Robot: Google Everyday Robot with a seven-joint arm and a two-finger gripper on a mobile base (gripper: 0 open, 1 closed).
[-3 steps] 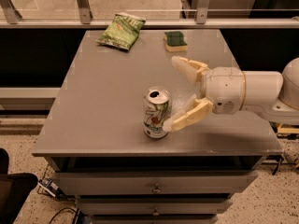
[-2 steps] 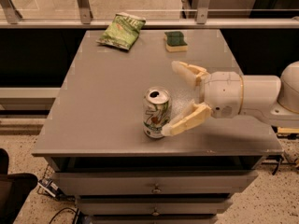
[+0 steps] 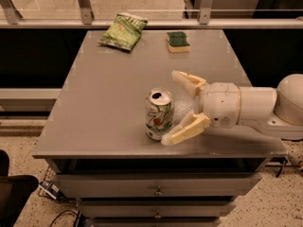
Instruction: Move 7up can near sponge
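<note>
Holds gripper (image 3: 171, 109) low just right of can (image 3: 159, 115), fingers (image 3: 187, 129) spread wide to straddle it for a side grasp; clamps nothing yet, with sponge (image 3: 178, 41) well apart behind.

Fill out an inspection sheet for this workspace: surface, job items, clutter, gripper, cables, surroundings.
Surface: grey table top, with drawers beneath.
Job items: 7up can upright near the front edge. The sponge lies green side up at the far edge, well apart from the can.
Clutter: green chip bag at the far edge, left of the sponge.
Gripper: gripper open, right of the can, one finger beyond it and one by its base; contact cannot be told.
Cables: dark cables on the floor, front left.
Surroundings: metal railing posts behind the table, and a speckled floor.
</note>
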